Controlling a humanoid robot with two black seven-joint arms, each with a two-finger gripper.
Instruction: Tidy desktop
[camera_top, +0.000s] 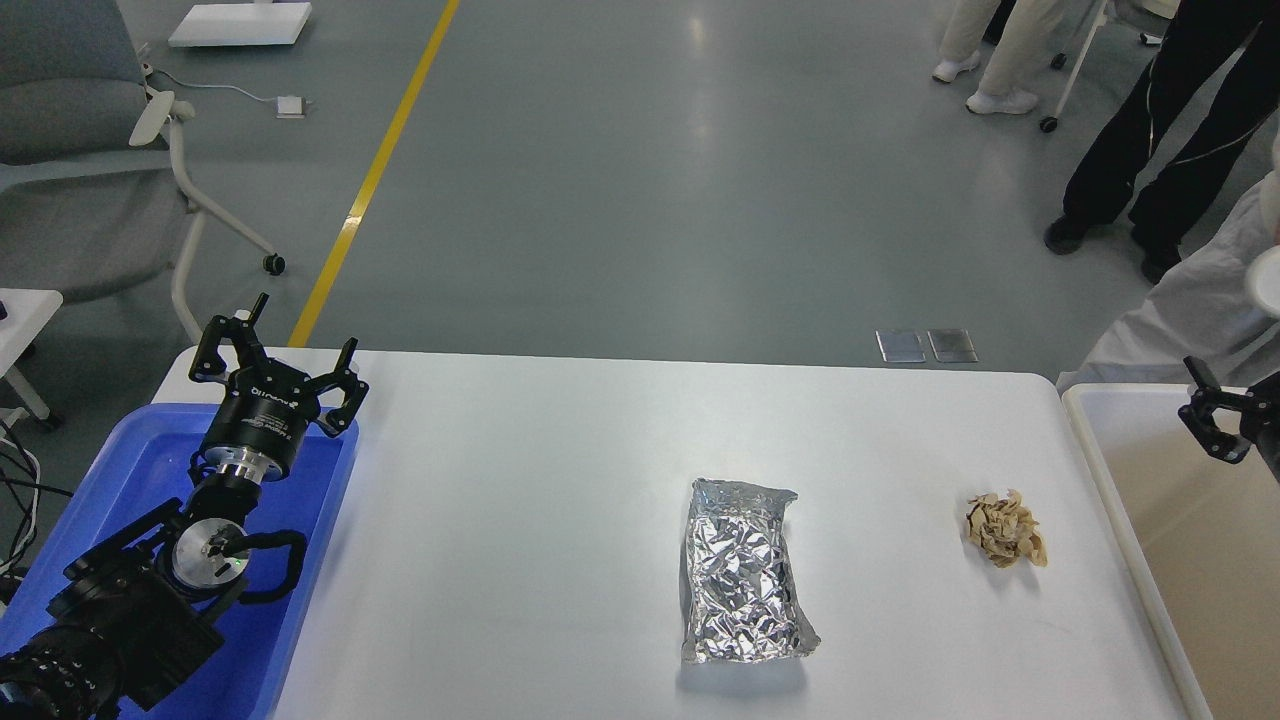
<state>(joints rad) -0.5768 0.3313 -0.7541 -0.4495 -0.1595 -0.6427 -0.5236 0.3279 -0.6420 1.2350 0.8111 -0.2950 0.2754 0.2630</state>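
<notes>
The white desktop (560, 520) fills the middle of the head view. A crumpled silver foil pouch (742, 572) lies on it right of centre. A crumpled brown paper ball (1005, 528) lies further right. My left gripper (275, 350) is open and empty, raised over the far end of the blue tray (330, 500), well left of the foil pouch. My right gripper (1212, 410) shows only partly at the right edge, over the cream bin (1110, 470); its fingers look spread apart with nothing between them.
A grey wheeled chair (90, 190) stands beyond the table's far left corner. A person in white (1190, 310) leans in at the far right, close to the bin. Others stand further back on the grey floor. A yellow floor line (370, 180) runs away.
</notes>
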